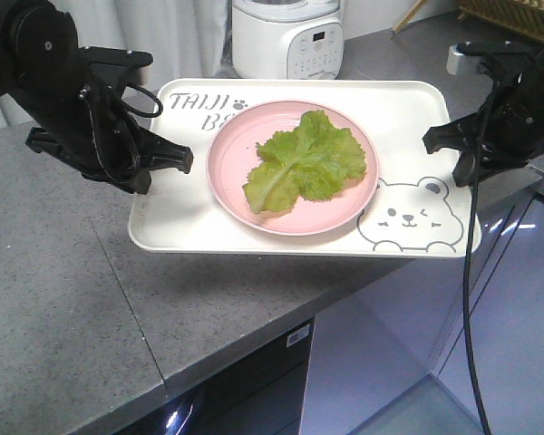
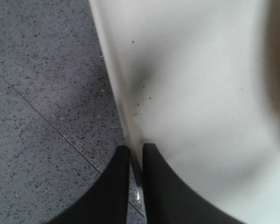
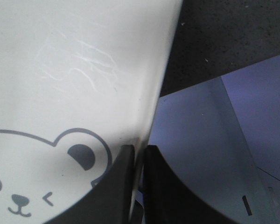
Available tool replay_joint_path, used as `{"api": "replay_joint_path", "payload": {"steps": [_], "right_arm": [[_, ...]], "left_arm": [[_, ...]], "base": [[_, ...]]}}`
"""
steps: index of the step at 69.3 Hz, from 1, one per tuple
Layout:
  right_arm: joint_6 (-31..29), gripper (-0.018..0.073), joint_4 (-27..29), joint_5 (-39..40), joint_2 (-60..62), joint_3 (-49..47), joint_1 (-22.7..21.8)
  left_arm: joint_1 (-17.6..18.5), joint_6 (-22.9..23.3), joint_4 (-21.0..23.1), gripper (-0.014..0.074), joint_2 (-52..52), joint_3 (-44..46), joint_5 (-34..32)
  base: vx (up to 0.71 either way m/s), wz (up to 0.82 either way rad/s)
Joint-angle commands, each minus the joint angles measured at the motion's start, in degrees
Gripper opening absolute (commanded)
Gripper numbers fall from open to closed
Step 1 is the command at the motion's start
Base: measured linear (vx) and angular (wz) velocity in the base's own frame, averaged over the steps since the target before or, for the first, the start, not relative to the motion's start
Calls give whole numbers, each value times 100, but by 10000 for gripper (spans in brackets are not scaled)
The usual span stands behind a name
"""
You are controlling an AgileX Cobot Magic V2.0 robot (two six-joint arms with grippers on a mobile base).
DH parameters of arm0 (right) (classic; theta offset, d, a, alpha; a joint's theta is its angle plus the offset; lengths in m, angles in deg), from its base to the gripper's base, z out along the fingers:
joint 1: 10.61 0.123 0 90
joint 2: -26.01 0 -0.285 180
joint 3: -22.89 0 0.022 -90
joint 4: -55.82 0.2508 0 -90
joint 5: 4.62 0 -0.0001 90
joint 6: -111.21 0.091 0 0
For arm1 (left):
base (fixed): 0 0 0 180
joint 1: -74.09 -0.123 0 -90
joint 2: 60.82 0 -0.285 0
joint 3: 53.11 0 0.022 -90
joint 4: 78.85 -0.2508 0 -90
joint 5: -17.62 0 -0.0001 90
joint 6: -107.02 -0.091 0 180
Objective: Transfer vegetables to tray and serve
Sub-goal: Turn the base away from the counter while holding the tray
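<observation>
The vegetables, one ruffled green lettuce leaf (image 1: 306,161), lie on a round pink plate (image 1: 238,145) in the middle of the cream tray (image 1: 190,227). My left gripper (image 1: 183,159) is shut on the tray's left rim; in the left wrist view its fingers (image 2: 136,149) pinch the rim of the tray (image 2: 200,93), one on each side. My right gripper (image 1: 432,139) is shut on the right rim; in the right wrist view it (image 3: 139,150) clamps the tray (image 3: 74,70) beside the bear drawing. The tray's right part overhangs the counter edge.
A white rice cooker (image 1: 287,36) stands just behind the tray. The grey speckled counter (image 1: 63,272) runs left and forward, its front edge dropping to dark cabinets and a pale glossy floor (image 1: 408,362). A wooden rack (image 1: 512,14) sits at the far right.
</observation>
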Motion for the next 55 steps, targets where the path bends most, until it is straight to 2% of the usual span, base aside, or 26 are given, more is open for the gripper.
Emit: {"api": "replay_joint_path", "payload": {"steps": [1, 55], "right_arm": [[-235, -6, 186, -145, 311, -169, 11], [-235, -6, 186, -145, 311, -169, 11]], "left_arm": [[43, -133, 125, -6, 317, 172, -409], [43, -133, 125, -6, 317, 172, -409]], "base": [[-2, -16], [-2, -17]]}}
